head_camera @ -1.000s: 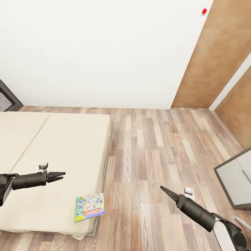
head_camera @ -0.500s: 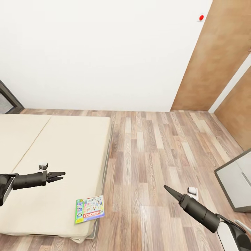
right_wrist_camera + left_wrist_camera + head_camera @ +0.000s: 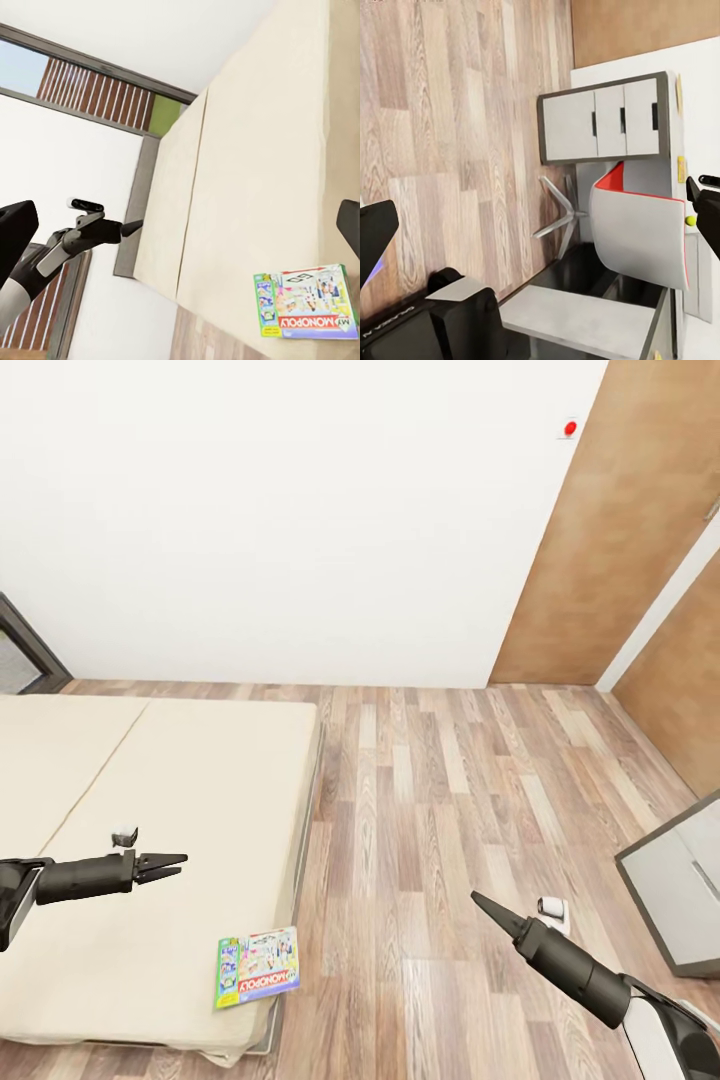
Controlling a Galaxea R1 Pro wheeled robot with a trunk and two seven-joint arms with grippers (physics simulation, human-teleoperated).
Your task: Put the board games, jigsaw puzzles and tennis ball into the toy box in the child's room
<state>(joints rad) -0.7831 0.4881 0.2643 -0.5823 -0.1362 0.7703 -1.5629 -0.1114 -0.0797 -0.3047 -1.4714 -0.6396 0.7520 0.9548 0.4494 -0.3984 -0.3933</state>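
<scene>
Nearby, Monopoly box (image 3: 257, 967) lies on bed (image 3: 180, 800) — flat.

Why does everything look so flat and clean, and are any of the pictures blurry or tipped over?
Head view: sharp, evenly lit, no glare; the flat Monopoly game box with a green edge casts hardly any shadow on the cream-beige bed. Left wrist view: crisp but turned sideways, so the grey-white desk with white drawers looks tipped. Right wrist view: tilted too, and the box's lettering is readable.
</scene>
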